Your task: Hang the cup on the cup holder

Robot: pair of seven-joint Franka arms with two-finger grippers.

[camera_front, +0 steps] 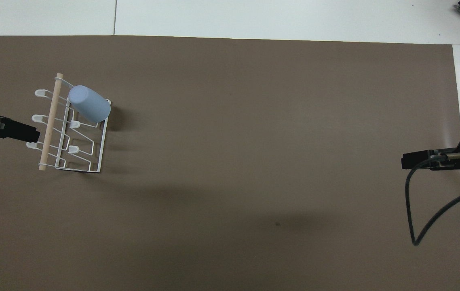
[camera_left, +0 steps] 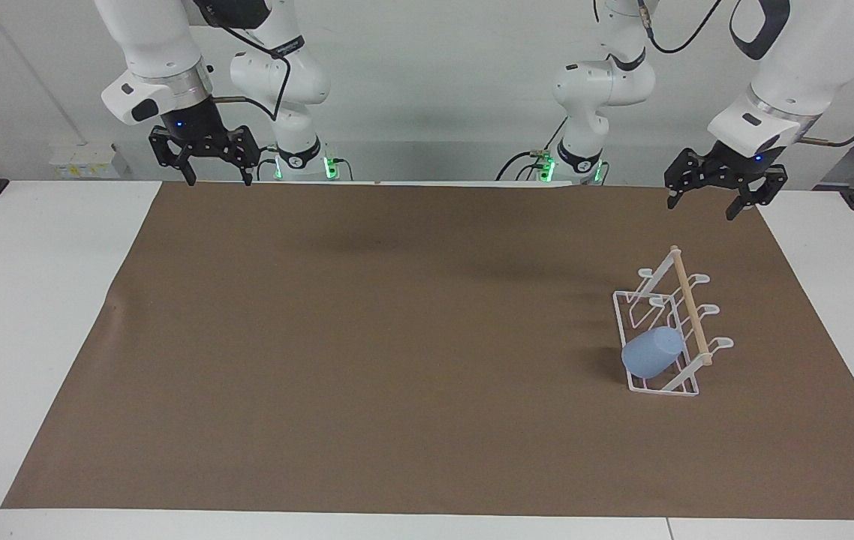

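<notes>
The light-blue cup [camera_left: 652, 352] hangs mouth-down and tilted on a prong of the white wire cup holder [camera_left: 690, 304], on the prong farthest from the robots, toward the left arm's end of the table. The cup [camera_front: 89, 104] and the holder [camera_front: 51, 121] also show in the overhead view. My left gripper [camera_left: 701, 206] is open and empty, raised over the mat's edge by the robots, apart from the holder; it shows in the overhead view [camera_front: 32, 132] beside the dowel. My right gripper [camera_left: 218, 180] is open and empty, raised at the right arm's end; its tip shows in the overhead view [camera_front: 406, 160].
A brown mat [camera_left: 397, 337] covers most of the white table [camera_left: 37, 300]. A black cable [camera_front: 412, 210] loops down from the right wrist. Nothing else stands on the mat.
</notes>
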